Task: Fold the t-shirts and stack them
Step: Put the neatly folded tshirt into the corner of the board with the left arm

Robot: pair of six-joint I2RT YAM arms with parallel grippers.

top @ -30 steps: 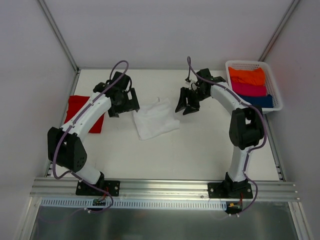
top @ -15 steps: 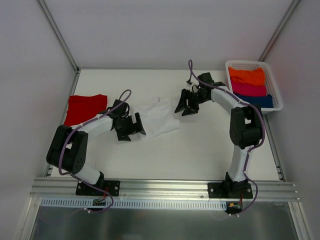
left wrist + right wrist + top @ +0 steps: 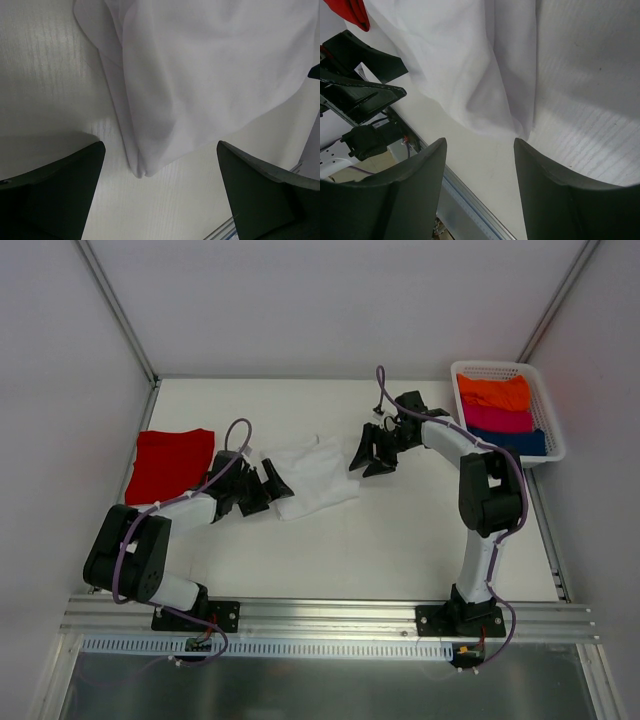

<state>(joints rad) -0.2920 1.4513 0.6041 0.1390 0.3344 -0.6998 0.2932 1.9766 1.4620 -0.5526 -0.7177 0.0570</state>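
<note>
From above, the flat folded bright red cloth t-shirt (image 3: 172,462) lies behind the left end effector (image 3: 275,490), seemingly done. The rumpled thin white cloth t-shirt (image 3: 315,478) sits between that and the right end effector (image 3: 368,465) on the pale counter (image 3: 400,530), unfolded and unstacked. The left wrist view alone shows its jaws spread and empty, a shirt corner just ahead. The right wrist view shows the same for its own jaws, facing the opposite hem.

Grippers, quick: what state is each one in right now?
Left gripper: open, holding nothing; a corner of the white t-shirt is just ahead.
Right gripper: open, holding nothing, near the same shirt's edge.
</note>
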